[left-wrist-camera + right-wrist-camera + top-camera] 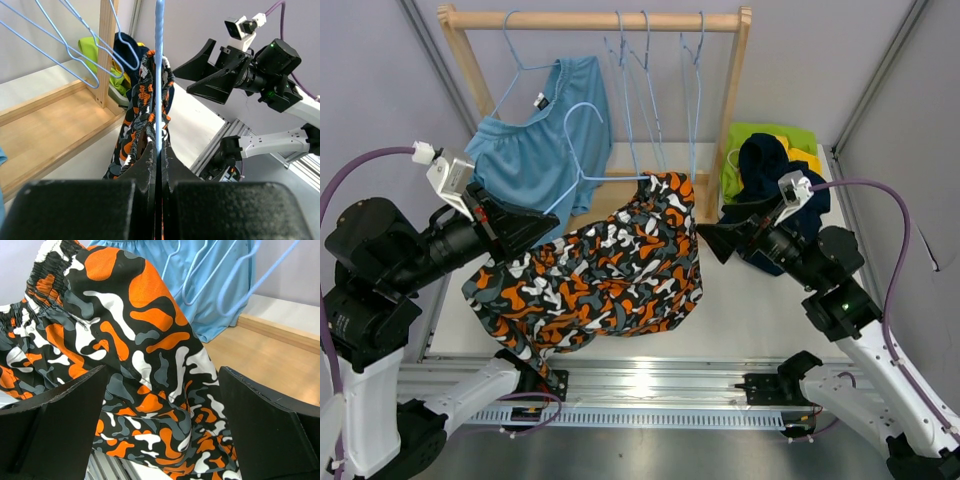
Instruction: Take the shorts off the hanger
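in front of the rack (595, 18) | left gripper (535, 228) clenched on the hanger (159, 60) carrying camouflage shorts (610, 270) | right gripper (712, 243) spread, beside them | pile (765, 160) already off; light blue pair (535, 150) still hung

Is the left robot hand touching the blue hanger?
Touching. The left wrist view shows the left gripper pinched shut on the blue hanger, with its wire between the fingers.

A fixed camera looks down from above and behind the robot toward the wooden rack (595, 20). Each wrist camera sits close in, facing inward; all three views share the camouflage shorts (610, 270).
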### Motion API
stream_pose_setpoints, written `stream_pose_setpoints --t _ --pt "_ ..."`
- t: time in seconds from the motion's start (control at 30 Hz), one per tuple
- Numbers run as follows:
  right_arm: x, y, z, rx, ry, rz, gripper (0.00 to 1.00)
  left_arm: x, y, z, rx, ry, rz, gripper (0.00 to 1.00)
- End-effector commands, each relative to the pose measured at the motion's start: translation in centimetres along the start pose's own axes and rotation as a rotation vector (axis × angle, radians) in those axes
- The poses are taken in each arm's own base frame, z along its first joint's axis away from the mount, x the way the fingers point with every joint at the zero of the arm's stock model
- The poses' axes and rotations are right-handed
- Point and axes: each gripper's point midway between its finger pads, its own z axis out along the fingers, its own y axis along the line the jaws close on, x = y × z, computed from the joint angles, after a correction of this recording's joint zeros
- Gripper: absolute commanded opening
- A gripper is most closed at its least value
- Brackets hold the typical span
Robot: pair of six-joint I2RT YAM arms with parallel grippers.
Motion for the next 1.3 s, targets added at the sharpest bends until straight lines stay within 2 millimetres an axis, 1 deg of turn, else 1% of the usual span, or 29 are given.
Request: stream_pose_setpoints --t 0.0,0.03,0.1,0.23,0.27,0.33,0.37,0.47,0.5,0.57,0.6,0.63,0.67,0.7,0.8,0.83,0.87,0.9,1.0,1.03,1.1,1.13,1.27 --pt "-1.0 0.9 0.4 -0.042 -0.038 0.011 0.99 -2.1 -0.7 -0.3 0.019 -0.068 0.045 0.00" --pt "-1.1 1.1 0.7 -0.053 -0.047 0.016 0.99 -2.1 -0.9 -0.3 0.024 -0.070 0.043 0.00" --pt "-0.6 1.2 1.0 -0.070 -0.041 0.035 0.99 -2.2 -1.2 -0.3 0.042 -0.069 0.041 0.00" --pt "-0.2 1.0 2.3 -0.080 -0.042 0.044 1.00 -2.3 -1.7 -0.5 0.062 -0.075 0.039 0.00" --pt "0.2 0.8 2.8 -0.080 -0.034 0.048 0.99 -2.4 -1.8 -0.5 0.066 -0.078 0.040 0.00" --pt "0.1 1.0 3.4 -0.092 -0.043 0.053 0.99 -2.2 -1.9 -0.5 0.074 -0.074 0.036 0.00" --pt "0.6 0.9 4.0 -0.095 -0.029 0.059 1.00 -2.1 -1.9 -0.5 0.077 -0.073 0.035 0.00" --pt "0.8 1.1 4.9 -0.109 -0.033 0.056 0.99 -2.1 -2.1 -0.6 0.088 -0.075 0.035 0.00" --pt "1.5 0.8 5.6 -0.107 -0.017 0.060 1.00 -2.1 -2.1 -0.6 0.089 -0.074 0.034 0.00" --pt "1.7 0.8 6.3 -0.117 -0.017 0.052 0.98 -2.2 -2.4 -0.9 0.094 -0.080 0.037 0.00" --pt "2.3 0.5 6.8 -0.112 0.000 0.048 0.89 -2.2 -2.4 -1.0 0.095 -0.083 0.042 0.00" --pt "2.0 0.3 7.1 -0.103 -0.004 0.041 0.47 -2.1 -2.3 -1.0 0.089 -0.079 0.041 0.00" --pt "2.1 -0.1 7.3 -0.086 -0.005 0.033 0.32 -2.2 -2.6 -1.2 0.094 -0.082 0.046 0.00" --pt "2.0 -0.6 7.3 -0.063 -0.011 0.012 0.00 -2.2 -2.5 -1.3 0.090 -0.081 0.052 0.00" --pt "0.8 -2.7 7.0 0.045 -0.048 -0.035 0.00 -2.1 -2.4 -1.6 0.074 -0.077 0.060 0.00" --pt "0.2 -3.4 6.8 0.072 -0.059 -0.043 0.00 -2.2 -2.4 -1.9 0.065 -0.080 0.061 0.00" --pt "-0.6 -3.7 6.6 0.074 -0.066 -0.054 0.00 -2.1 -2.6 -2.0 0.073 -0.075 0.063 0.00" --pt "-1.4 -5.4 6.1 0.117 -0.073 -0.057 0.00 -2.0 -2.7 -2.0 0.075 -0.072 0.064 0.00" --pt "-3.5 -6.9 4.6 0.142 -0.105 -0.059 0.00 -1.4 -2.5 -2.2 0.067 -0.053 0.063 0.00" --pt "-4.7 -8.5 3.6 0.186 -0.133 -0.055 0.00 -1.0 -2.4 -2.2 0.063 -0.041 0.061 0.00" --pt "-5.3 -9.4 2.7 0.200 -0.138 -0.055 0.00 -0.9 -2.3 -2.3 0.057 -0.038 0.065 0.00" --pt "-6.0 -10.3 1.9 0.230 -0.154 -0.057 0.00 -0.7 -2.3 -2.3 0.058 -0.035 0.066 0.00" --pt "-6.0 -11.2 0.9 0.256 -0.151 -0.056 0.00 -0.6 -2.5 -2.5 0.067 -0.033 0.066 0.00"
